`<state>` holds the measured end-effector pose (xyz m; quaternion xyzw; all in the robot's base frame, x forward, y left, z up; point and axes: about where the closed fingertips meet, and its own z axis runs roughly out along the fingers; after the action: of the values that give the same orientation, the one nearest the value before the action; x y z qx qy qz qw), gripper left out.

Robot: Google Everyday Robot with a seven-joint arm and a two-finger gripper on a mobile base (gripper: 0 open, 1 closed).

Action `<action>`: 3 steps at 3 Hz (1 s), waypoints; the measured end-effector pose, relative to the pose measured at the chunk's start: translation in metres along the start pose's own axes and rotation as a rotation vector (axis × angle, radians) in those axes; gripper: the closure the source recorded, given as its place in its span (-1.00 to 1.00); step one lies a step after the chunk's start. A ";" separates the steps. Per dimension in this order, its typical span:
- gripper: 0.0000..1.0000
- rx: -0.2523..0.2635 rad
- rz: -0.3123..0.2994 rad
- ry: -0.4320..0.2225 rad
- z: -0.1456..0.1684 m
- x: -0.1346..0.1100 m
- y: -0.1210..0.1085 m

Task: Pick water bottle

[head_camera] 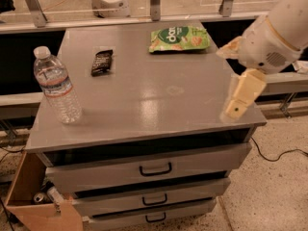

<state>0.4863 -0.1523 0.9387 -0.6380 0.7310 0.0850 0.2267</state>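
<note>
Three drawers (154, 170) are nearest, stacked in the front of the grey cabinet (159, 100), each with a dark handle, and an open cardboard box (24, 196) sits on the floor by the cabinet's left front corner. On the right a dark cable (279, 155) runs across the speckled floor. Up on the cabinet top, the bottle (57, 86) stands upright near the left front edge, white cap on, label band around its upper half, nothing touching it. My gripper (228, 81) is over at the right front corner of the top, so well apart from the bottle, pretty much the full width away. Jaws are spread wide with nothing between them, one finger hanging down toward the corner and the other pointing left higher up. Further back on the left, a small black bar (101, 62) lies flat behind the bottle. Further still, a green bag (179, 38) lies flat near the back edge, right of centre. Behind the cabinet there's a rail with glass, and a white thing (110, 4) I can't identify.
</note>
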 end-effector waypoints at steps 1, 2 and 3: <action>-1.00 -0.073 -0.051 -0.188 0.040 -0.046 -0.009; -1.00 -0.150 -0.107 -0.378 0.072 -0.106 -0.002; -1.00 -0.150 -0.107 -0.378 0.072 -0.106 -0.002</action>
<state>0.5134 -0.0279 0.9219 -0.6639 0.6320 0.2451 0.3158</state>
